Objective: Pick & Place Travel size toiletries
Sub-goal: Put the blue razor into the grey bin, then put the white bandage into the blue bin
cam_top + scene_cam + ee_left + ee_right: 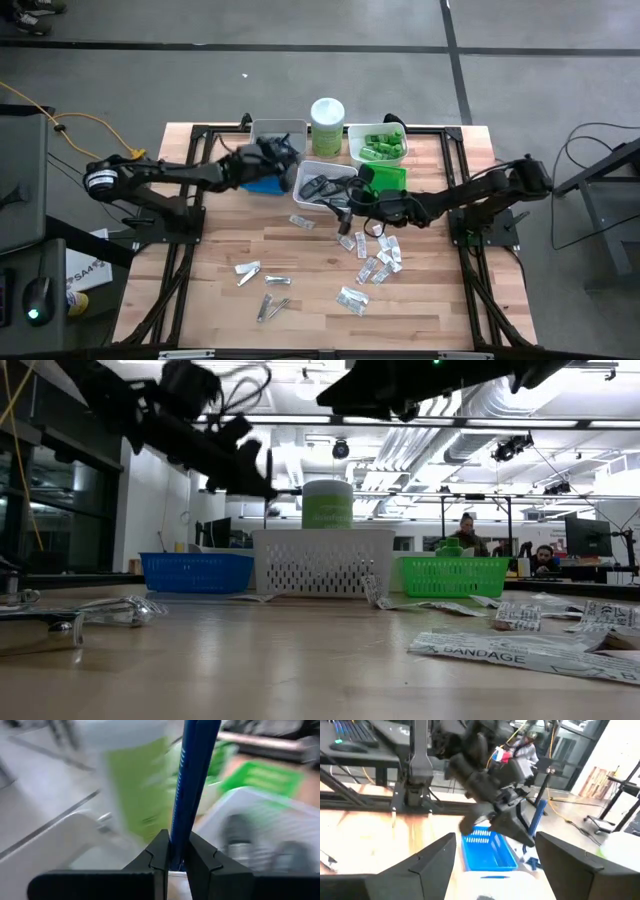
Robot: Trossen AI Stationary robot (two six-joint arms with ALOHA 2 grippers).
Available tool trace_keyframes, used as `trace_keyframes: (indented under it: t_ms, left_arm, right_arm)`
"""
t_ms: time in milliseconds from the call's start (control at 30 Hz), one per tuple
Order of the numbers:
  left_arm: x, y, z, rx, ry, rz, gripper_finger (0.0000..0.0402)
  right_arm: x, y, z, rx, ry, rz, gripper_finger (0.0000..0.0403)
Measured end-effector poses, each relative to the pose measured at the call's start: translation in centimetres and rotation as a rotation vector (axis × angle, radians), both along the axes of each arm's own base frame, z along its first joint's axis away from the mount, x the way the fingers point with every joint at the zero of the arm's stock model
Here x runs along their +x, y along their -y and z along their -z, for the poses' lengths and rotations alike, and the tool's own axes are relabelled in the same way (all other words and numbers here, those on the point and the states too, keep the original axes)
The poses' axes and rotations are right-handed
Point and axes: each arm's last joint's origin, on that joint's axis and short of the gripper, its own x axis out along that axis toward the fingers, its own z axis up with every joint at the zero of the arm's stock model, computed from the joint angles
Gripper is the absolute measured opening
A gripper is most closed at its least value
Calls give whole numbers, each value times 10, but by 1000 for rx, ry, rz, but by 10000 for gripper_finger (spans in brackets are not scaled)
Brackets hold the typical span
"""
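**Razor pinched on left, right fingers spread**

Left fingers (160, 855) pinched tight on a thin blue razor (192, 780), handle standing up out of the grip. Left gripper (275, 157) raised over the blue tray (266, 184), just beside the grey tray (280, 130) at the table's far edge; razor (538, 817) seen hanging above the blue tray (487, 851) from the right wrist. Pale-green canister (137, 785) close behind the razor, white tray (260, 805) to one side.

Right fingers (435, 855) spread wide, nothing between them. Right gripper (352, 200) raised at the near-right edge of the white tray (322, 166), where dark grey cases (318, 187) lie inside. Green tray (390, 177) just beside the gripper.

Green tubes (380, 146) heaped in another white tray (375, 128) beside the canister (327, 122). Clear packets (378, 262) scattered on the table (210, 300) near the right arm, mid-right. Silver clippers (262, 280) loose toward front-left, well apart from both grippers.

Low view: packets marked BANDAGE (500, 652) flat in the foreground; people seated in the room far behind.
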Motion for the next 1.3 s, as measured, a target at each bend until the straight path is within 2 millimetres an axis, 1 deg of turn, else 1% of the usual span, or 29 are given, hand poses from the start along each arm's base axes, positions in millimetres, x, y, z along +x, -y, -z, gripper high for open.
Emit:
trace_keyframes:
  t_ms: [133,267,367,467,567,700,800,867,933,1167,1233,1300]
  left_arm:
    - [-18,-32,7,-39,-71,-114,33]
    - [-34,-53,12,-86,-109,-170,33]
    - [-38,-67,12,-117,-156,-201,33]
    - [-37,-81,11,-137,-250,-222,33]
    - [-29,-94,8,-160,-348,-214,33]
    - [-16,-104,8,-214,-492,-199,33]
    - [-10,-109,8,-256,-571,-198,37]
    - [-9,-111,10,-278,-618,-206,47]
    - [-9,-112,8,-283,-635,-214,66]
    - [-3,-114,-5,-247,-626,-208,161]
    - [-2,-115,-10,-252,-627,-210,178]
    - [-2,-116,-14,-267,-623,-220,186]
  right_arm:
    - [-2,-7,6,-16,-63,18,262]
    - [-5,-10,12,-36,-124,84,262]
    - [-7,-13,16,-60,-168,145,262]
    - [-10,-15,18,-81,-194,198,262]
    - [-12,-16,23,-54,-226,216,262]
    - [-17,-14,33,11,-285,250,262]
    - [-20,-14,39,39,-322,265,262]
    - [-22,-14,42,60,-344,269,262]
    - [-24,-14,45,73,-366,277,262]
    - [-26,-15,48,99,-384,292,262]
    - [-28,-14,49,109,-394,300,262]
    - [-29,-14,51,116,-408,308,262]
